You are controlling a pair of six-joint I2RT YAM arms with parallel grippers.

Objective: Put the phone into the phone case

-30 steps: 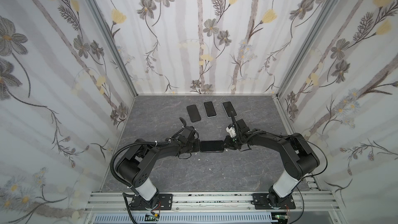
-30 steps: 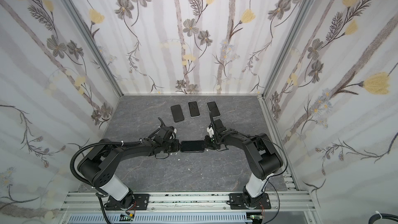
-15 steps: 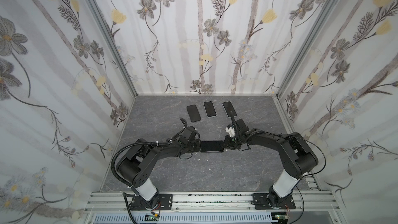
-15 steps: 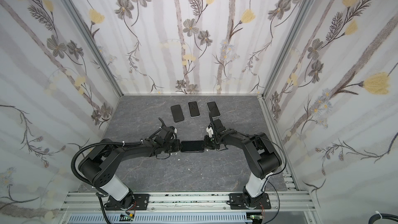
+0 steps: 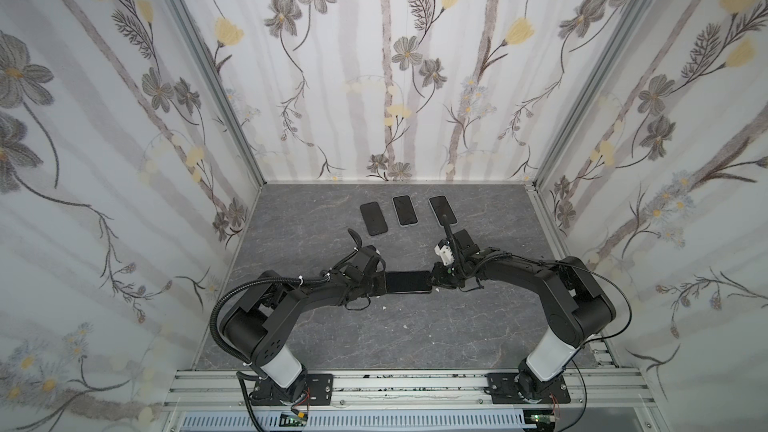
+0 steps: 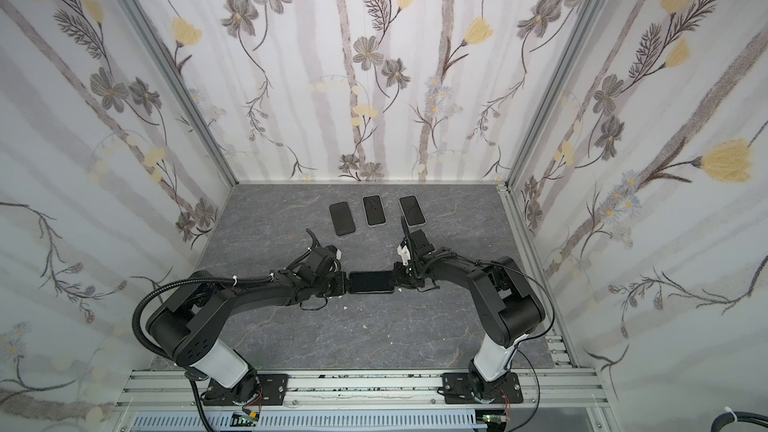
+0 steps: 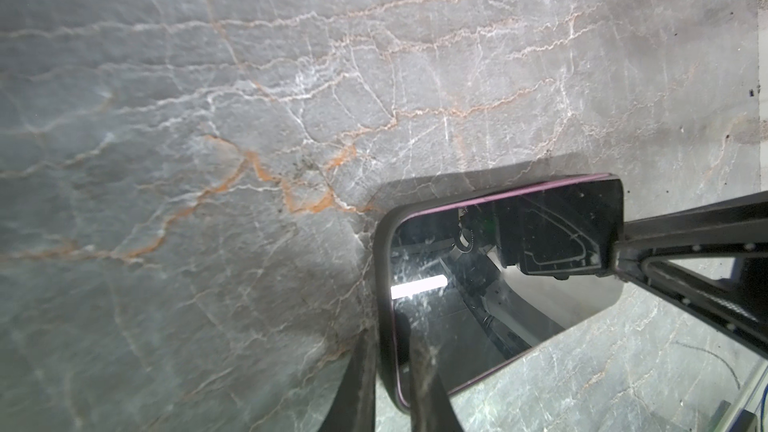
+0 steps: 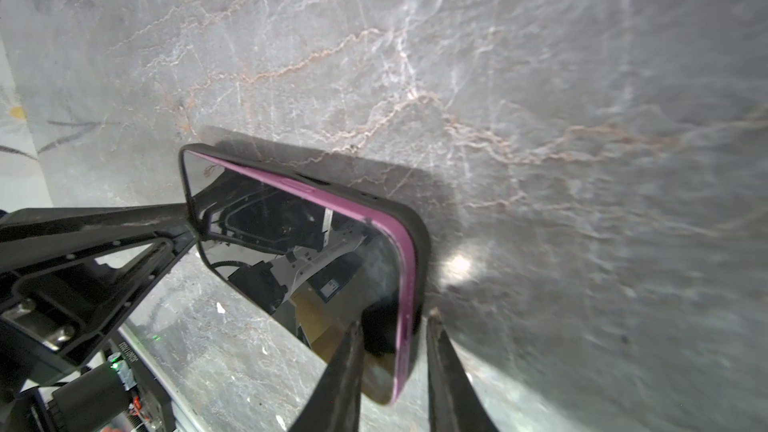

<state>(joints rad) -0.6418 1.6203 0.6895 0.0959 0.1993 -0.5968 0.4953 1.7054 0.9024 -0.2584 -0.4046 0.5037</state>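
At the center of the grey marbled worktop point(image 5: 374, 338), in both top views, the phone point(image 5: 407, 282) point(image 6: 370, 282) is lying flat and crosswise, its 2 short ends pointing to the left and right of the frame. It is sitting in the dark phone case point(image 7: 380, 284) with its glass facing up. In the right wrist view a purple edge of the phone is showing above the case's rim point(image 8: 420, 251) along 1 long side, so I cannot tell whether that side is fully seated.

The left end effector point(image 5: 384, 283) point(image 6: 345, 283) is reaching in low from the left of the frame and is clenching the phone case at its left end. In the left wrist view point(image 7: 390, 340) 1 finger is lying on the glass and the other is pressing the case's outer wall. The right end effector point(image 5: 432, 281) point(image 6: 392, 281) is meeting the opposite end and is closing on the case. Its 2 fingers are straddling the corner in the right wrist view point(image 8: 395, 322).

Toward the top of the worktop, well apart from the arms, a row of 3 dark slabs point(image 5: 404, 210) is lying flat side by side. Whether they are phones or cases I cannot tell.
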